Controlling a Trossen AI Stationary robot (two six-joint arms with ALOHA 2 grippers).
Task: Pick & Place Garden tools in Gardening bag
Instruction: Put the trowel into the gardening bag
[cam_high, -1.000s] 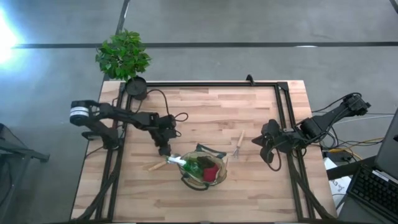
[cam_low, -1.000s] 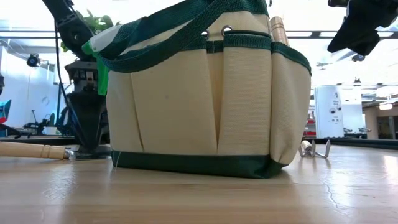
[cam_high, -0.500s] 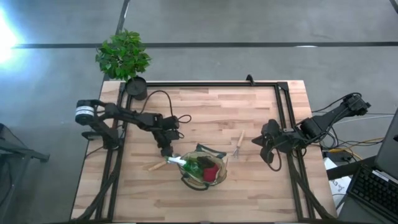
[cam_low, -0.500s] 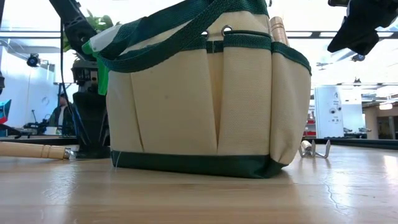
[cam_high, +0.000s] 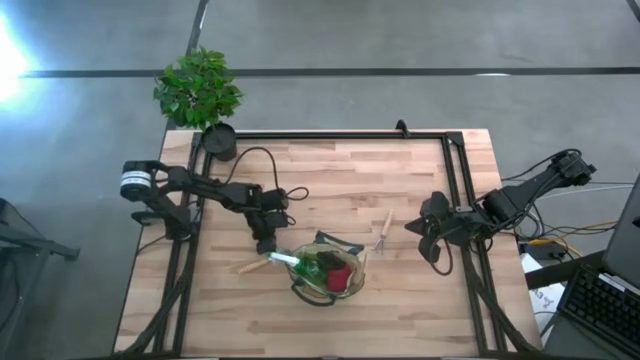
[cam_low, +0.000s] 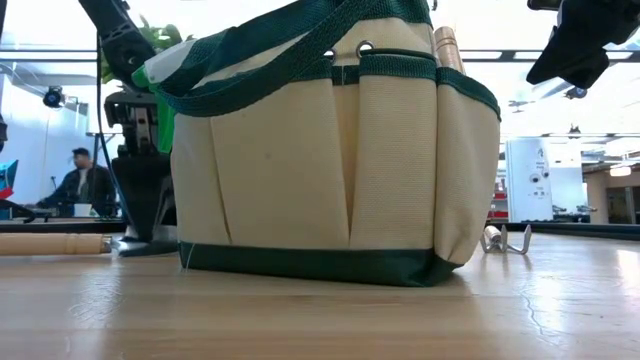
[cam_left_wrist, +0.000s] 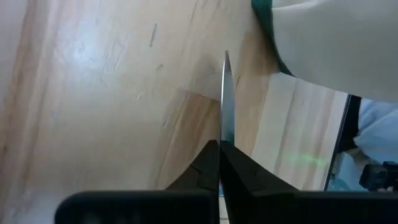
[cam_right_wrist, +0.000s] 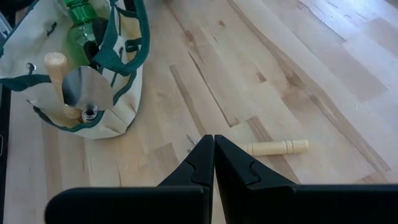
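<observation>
The tan gardening bag (cam_high: 325, 272) with green trim stands near the table's front middle. It holds a green-and-white piece (cam_high: 288, 259), a red item (cam_high: 340, 277) and a wooden-handled trowel (cam_right_wrist: 57, 65). Left of the bag, another trowel lies on the table, with its wooden handle (cam_high: 248, 267) pointing left. My left gripper (cam_high: 266, 248) is shut on that trowel's metal end. A hand rake (cam_high: 383, 232) lies to the right of the bag. My right gripper (cam_right_wrist: 214, 138) hangs shut above the table, right of the rake and touching nothing. My left gripper pinches the trowel's thin metal part (cam_left_wrist: 225, 99) between its two fingers. That part shows edge-on and sticks out forward past the fingertips. The fingers slant down from the table's far left. The wooden handle (cam_low: 55, 243) lies low along the table.
A black pot (cam_high: 218, 140) with a green plant (cam_high: 198, 85) stands at the far left corner. Black rails (cam_high: 455, 170) frame the table. A cable (cam_high: 262, 165) loops behind the left arm. A person (cam_low: 85, 185) sits in the room beyond.
In the low view, the trowel's wooden handle was slanted on the table and now lies level.
</observation>
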